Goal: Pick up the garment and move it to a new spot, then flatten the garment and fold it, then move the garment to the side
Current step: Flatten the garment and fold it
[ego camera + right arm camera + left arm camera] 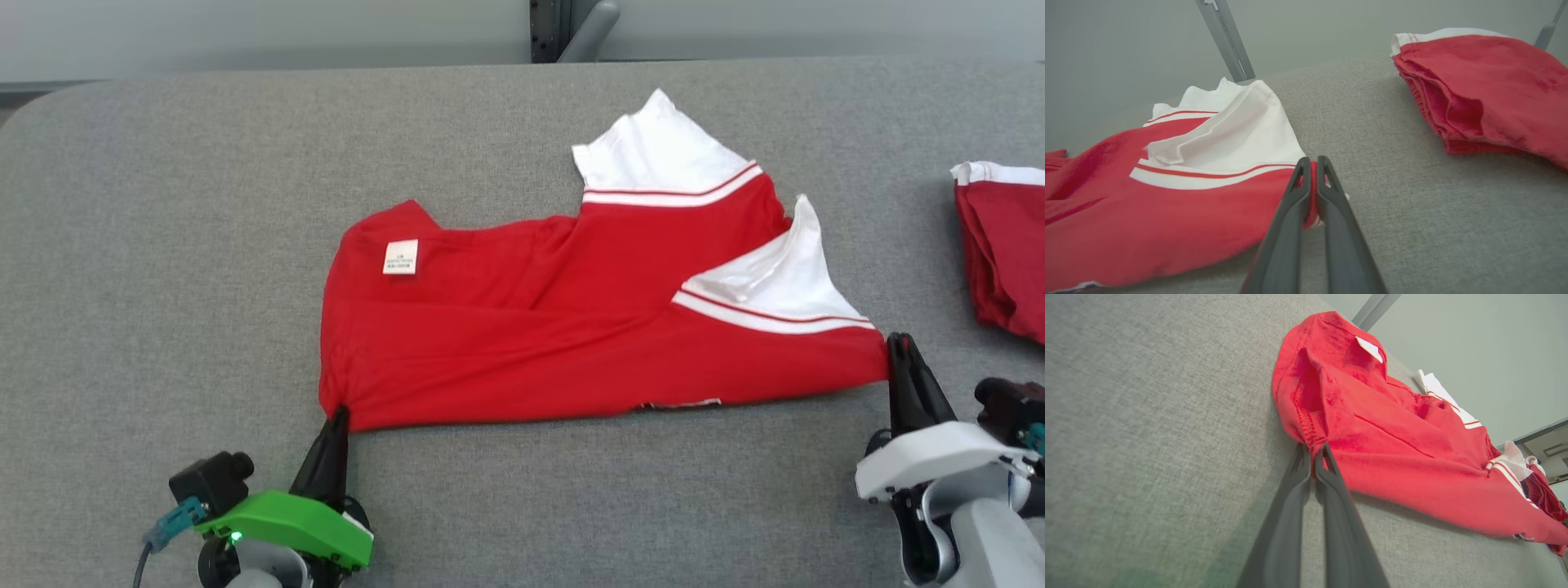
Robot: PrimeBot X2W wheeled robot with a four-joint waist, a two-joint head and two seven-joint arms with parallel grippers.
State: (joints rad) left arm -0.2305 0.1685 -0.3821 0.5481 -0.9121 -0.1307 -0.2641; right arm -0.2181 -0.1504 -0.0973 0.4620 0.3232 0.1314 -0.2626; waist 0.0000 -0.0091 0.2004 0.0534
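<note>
A red garment (563,327) with white sleeves and a white label lies folded lengthwise across the grey table (163,245). My left gripper (338,415) is shut on its near left corner, and in the left wrist view the red hem (1312,437) is pinched between the dark fingers (1290,506) of the left gripper (1318,451). My right gripper (896,341) is shut on the near right corner. In the right wrist view red cloth (1167,212) sits squeezed between the tips of the right gripper (1311,163).
A second folded red garment (1004,245) lies at the table's right edge, close beyond my right gripper, seen also as a folded stack (1486,90) in the right wrist view. A grey metal post (549,28) stands behind the table's far edge.
</note>
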